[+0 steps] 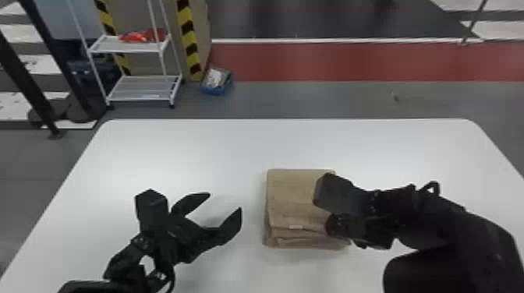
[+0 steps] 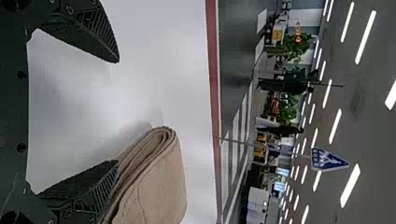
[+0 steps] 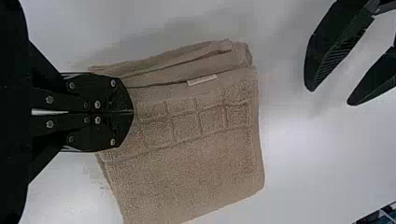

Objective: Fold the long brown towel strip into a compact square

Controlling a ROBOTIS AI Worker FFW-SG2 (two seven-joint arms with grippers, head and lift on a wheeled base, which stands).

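Way past the left hand (image 1: pixel 225 201) there's a white rack (image 1: pixel 142 87) with red stuff (image 1: pixel 136 37) on it, plus a blue bin (image 1: pixel 216 91).

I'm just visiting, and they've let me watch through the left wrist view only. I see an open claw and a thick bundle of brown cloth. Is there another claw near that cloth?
Observer: Yes. In the head view, the right claw is over the right-hand side of the towel.
Operator: Is it open like mine?
Observer: No. In the right wrist view its two fingers are closed together.
Operator: And my left claw? One finger looks right up against the cloth from here.
Observer: It isn't touching. The head view shows a strip of bare table between that claw and the towel.
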